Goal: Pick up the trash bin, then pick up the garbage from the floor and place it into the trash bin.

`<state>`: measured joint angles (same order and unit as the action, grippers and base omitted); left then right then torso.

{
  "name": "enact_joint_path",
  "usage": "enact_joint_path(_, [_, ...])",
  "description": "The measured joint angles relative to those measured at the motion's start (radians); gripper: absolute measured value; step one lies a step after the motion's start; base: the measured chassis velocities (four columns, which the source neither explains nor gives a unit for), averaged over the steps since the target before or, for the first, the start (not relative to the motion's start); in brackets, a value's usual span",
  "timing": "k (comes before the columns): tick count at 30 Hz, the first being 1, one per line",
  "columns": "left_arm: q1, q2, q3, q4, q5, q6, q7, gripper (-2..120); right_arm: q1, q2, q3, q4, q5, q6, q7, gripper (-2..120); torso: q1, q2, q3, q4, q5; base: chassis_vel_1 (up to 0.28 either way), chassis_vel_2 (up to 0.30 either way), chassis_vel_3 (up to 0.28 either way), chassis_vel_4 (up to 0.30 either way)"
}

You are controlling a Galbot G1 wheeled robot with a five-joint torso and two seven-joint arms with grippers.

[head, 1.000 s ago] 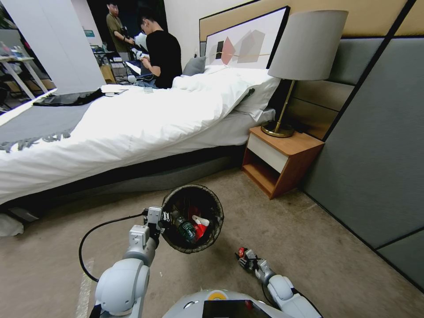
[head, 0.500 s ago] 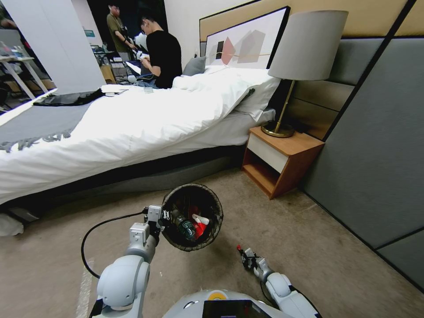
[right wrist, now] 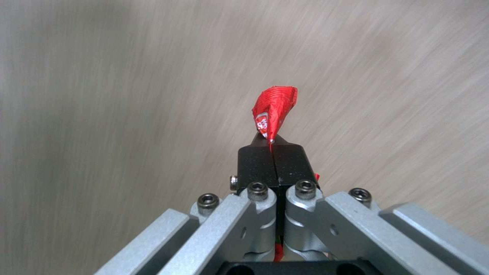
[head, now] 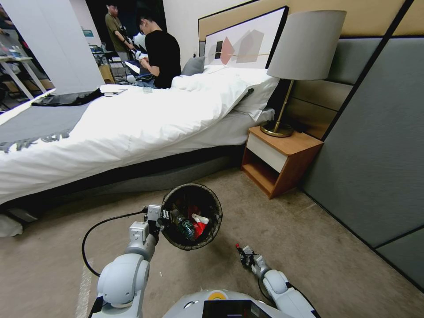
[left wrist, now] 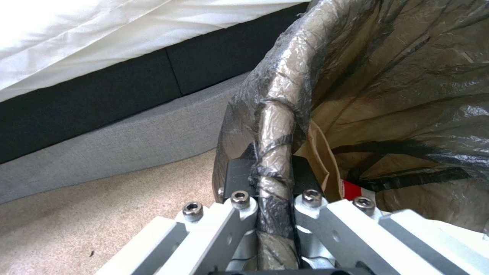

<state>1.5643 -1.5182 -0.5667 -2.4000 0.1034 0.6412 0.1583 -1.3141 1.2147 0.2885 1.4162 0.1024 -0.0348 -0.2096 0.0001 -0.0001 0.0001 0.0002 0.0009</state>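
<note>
Since a second ago, the red packet (right wrist: pixel 274 110) has been picked up, pinched in the closed right gripper (head: pixel 244 254) low over the carpet. The trash bin (head: pixel 192 216) is kept left of it, its rim clamped by the left gripper (left wrist: pixel 267 179), mouth up for dropping.

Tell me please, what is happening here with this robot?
The left gripper is clamped on the bag-lined rim of the trash bin, holding it off the carpet beside the bed. A bottle and red packets already lie inside. The right gripper, low over the carpet, has its fingers pinched on a red wrapper.
</note>
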Motion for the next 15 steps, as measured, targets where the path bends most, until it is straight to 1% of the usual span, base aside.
enact_joint_path(1, [0.001,0.000,0.000,-0.001,0.000,0.000,0.000,1,-0.006,-0.022,0.010,0.047,0.026,-0.020,0.006,0,0.000,0.000,0.000,-0.0001,-0.0005,0.000,0.000,0.000,0.000])
enact_joint_path(2, [0.002,0.000,0.000,-0.003,0.000,0.000,0.000,1,-0.014,-0.064,0.024,0.127,0.072,-0.043,0.014,0,0.000,0.000,0.000,-0.0004,-0.0008,0.000,0.000,0.000,0.000])
enact_joint_path(3, [0.002,-0.001,0.001,-0.003,0.000,0.000,0.000,1,-0.015,-0.078,0.030,0.155,0.085,-0.047,0.016,0,0.000,0.000,0.000,-0.0004,-0.0009,0.000,0.000,0.000,0.000])
enact_joint_path(4, [0.002,-0.001,0.001,-0.003,0.000,0.000,0.000,1,-0.015,-0.078,0.030,0.155,0.085,-0.047,0.016,0,0.000,0.000,0.000,-0.0004,-0.0009,0.000,0.000,0.000,0.000])
enact_joint_path(5, [0.003,-0.001,0.002,-0.004,0.000,0.000,-0.001,1,-0.015,-0.116,0.047,0.231,0.107,-0.050,0.023,0,0.000,0.000,0.000,-0.0001,-0.0008,0.000,0.000,0.000,0.000])
enact_joint_path(6, [0.003,-0.002,0.003,-0.004,0.000,0.000,-0.001,1,-0.014,-0.135,0.056,0.268,0.118,-0.051,0.025,0,0.000,0.000,0.000,-0.0002,-0.0007,0.000,0.000,0.000,0.000])
enact_joint_path(7, [0.003,-0.002,0.003,-0.004,0.000,0.000,-0.001,1,-0.014,-0.135,0.056,0.268,0.118,-0.051,0.025,0,0.000,0.000,0.000,-0.0002,-0.0007,0.000,0.000,0.000,0.000])
enact_joint_path(8, [0.004,-0.003,0.003,-0.004,0.000,0.000,-0.001,1,-0.014,-0.161,0.069,0.331,0.143,-0.060,0.030,0,0.000,0.000,0.000,-0.0003,-0.0008,0.000,0.000,0.000,0.000])
enact_joint_path(10, [0.004,-0.003,0.003,-0.004,0.000,0.001,-0.001,1,-0.014,-0.170,0.075,0.354,0.153,-0.064,0.032,0,0.000,0.000,0.000,-0.0001,-0.0008,0.000,0.000,0.000,0.000])
enact_joint_path(11, [0.004,-0.003,0.002,-0.004,0.000,0.001,-0.002,1,-0.014,-0.191,0.088,0.417,0.181,-0.077,0.035,0,0.000,0.000,0.000,-0.0001,-0.0007,0.000,0.000,0.000,0.000])
enact_joint_path(12, [0.004,-0.003,0.002,-0.004,0.000,0.001,-0.002,1,-0.014,-0.191,0.088,0.417,0.181,-0.077,0.035,0,0.000,0.000,0.000,-0.0001,-0.0007,0.000,0.000,0.000,0.000])
enact_joint_path(14, [0.004,-0.004,0.000,-0.004,0.001,0.001,-0.002,1,-0.013,-0.216,0.103,0.508,0.227,-0.101,0.039,0,0.000,0.000,0.000,-0.0003,-0.0009,0.000,0.000,0.000,0.000])
enact_joint_path(15, [0.004,-0.004,0.000,-0.004,0.001,0.001,-0.002,1,-0.013,-0.216,0.103,0.508,0.227,-0.101,0.039,0,0.000,0.000,0.000,-0.0003,-0.0009,0.000,0.000,0.000,0.000])
